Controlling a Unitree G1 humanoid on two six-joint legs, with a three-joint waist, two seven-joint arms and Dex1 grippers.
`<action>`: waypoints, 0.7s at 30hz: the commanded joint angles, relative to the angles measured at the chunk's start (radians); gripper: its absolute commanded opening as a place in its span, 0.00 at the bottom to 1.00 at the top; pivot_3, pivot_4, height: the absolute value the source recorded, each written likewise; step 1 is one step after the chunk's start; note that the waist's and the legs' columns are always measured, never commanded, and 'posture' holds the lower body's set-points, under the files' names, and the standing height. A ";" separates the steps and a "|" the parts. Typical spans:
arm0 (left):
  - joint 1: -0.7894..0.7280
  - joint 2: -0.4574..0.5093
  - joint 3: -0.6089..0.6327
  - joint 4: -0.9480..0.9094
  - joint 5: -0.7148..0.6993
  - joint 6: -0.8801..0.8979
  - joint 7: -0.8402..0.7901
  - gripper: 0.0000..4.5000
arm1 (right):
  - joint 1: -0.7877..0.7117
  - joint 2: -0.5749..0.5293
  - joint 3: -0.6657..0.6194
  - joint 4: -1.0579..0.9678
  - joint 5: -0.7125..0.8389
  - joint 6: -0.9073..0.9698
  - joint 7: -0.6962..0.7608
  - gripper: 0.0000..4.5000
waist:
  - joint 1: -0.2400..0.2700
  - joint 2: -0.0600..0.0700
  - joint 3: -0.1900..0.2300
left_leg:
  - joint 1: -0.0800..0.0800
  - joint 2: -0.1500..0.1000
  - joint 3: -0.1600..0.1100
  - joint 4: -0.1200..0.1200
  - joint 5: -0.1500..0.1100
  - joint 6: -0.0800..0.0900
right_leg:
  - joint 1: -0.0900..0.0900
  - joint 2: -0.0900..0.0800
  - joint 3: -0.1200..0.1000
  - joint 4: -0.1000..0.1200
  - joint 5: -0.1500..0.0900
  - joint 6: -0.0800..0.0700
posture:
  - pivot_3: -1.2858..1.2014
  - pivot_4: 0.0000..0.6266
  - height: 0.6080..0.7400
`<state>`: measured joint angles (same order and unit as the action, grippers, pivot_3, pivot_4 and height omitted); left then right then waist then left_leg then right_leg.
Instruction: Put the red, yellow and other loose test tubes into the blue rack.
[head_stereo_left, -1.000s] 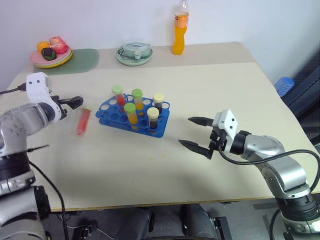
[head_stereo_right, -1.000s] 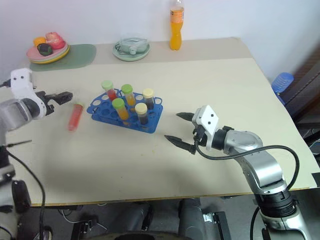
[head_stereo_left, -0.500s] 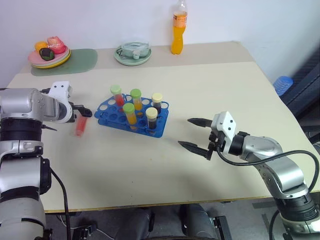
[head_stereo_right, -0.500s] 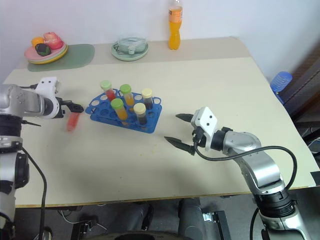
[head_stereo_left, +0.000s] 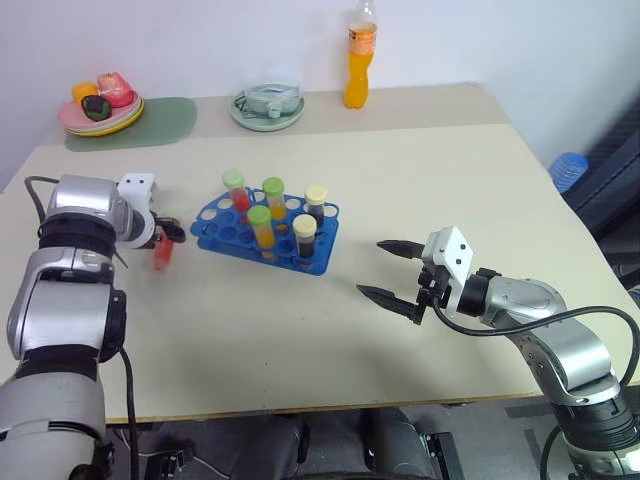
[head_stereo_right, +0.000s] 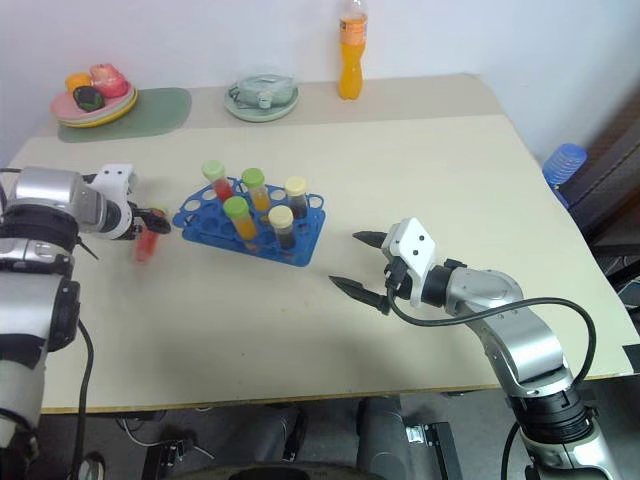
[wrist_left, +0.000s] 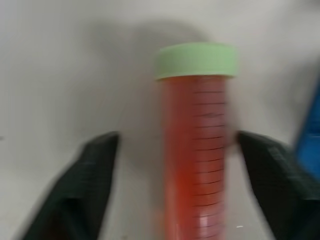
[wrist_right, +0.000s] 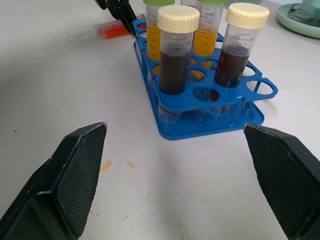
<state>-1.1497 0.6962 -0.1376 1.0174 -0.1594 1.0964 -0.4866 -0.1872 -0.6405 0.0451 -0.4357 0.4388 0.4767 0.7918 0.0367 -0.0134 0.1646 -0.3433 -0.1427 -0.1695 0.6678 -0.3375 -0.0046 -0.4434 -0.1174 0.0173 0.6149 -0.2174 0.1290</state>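
Observation:
A red test tube (wrist_left: 196, 150) with a green cap lies on the table left of the blue rack (head_stereo_left: 321, 262). My left gripper (head_stereo_left: 168, 233) is down over it, open. Its fingers (wrist_left: 87, 185) straddle the tube, with a gap showing on each side. The rack holds a red tube (head_stereo_left: 236, 191), two orange-yellow tubes (head_stereo_left: 262, 226) with green caps and two dark tubes (wrist_right: 178, 55) with cream caps. My right gripper (head_stereo_left: 396, 270) hovers open and empty over the table to the right of the rack, pointing toward it.
At the back of the table stand a plate of fruit (head_stereo_left: 100, 108) on a green mat (head_stereo_left: 160, 120), a pale green dish (head_stereo_left: 268, 106) and an orange drink bottle (head_stereo_left: 360, 58). A blue object (head_stereo_left: 568, 170) sits beyond the table's right edge.
My left arm has swung down and forward onto the red tube, and its fingers have narrowed around it. The right arm has stayed put.

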 joint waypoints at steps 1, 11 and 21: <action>-0.004 0.001 0.008 0.038 0.049 -0.002 0.007 0.36 | 0.008 -0.009 -0.036 -0.051 0.020 0.000 -0.001 1.00 | -0.001 0.000 0.000 | 0.000 0.000 0.000 0.000 0.000 0.000 | 0.000 0.000 0.000 0.000 0.000 0.000 | 0.52 0.24 1.00; 0.054 0.008 0.180 -0.128 0.005 0.152 0.081 0.17 | -0.021 0.008 -0.016 -0.026 0.011 -0.009 -0.002 1.00 | -0.027 0.001 0.000 | 0.000 0.000 0.000 0.000 0.000 0.000 | 0.000 0.000 0.000 0.000 0.000 0.000 | 0.52 0.24 1.00; 0.206 -0.003 0.389 -0.703 -0.064 0.208 0.162 0.17 | -0.053 0.022 0.008 0.012 0.002 -0.027 0.027 1.00 | -0.025 -0.001 0.001 | -0.004 0.000 -0.001 0.001 0.000 0.000 | -0.003 0.000 0.000 0.000 0.000 0.001 | 0.52 0.24 1.00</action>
<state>-0.9397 0.6799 0.2153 0.4140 -0.2108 1.3106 -0.3338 -0.2330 -0.6212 0.0613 -0.4071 0.4359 0.4726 0.8101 0.0115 -0.0145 0.1652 -0.3477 -0.1426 -0.1704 0.6693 -0.3375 -0.0047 -0.4465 -0.1179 0.0169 0.6148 -0.2170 0.1296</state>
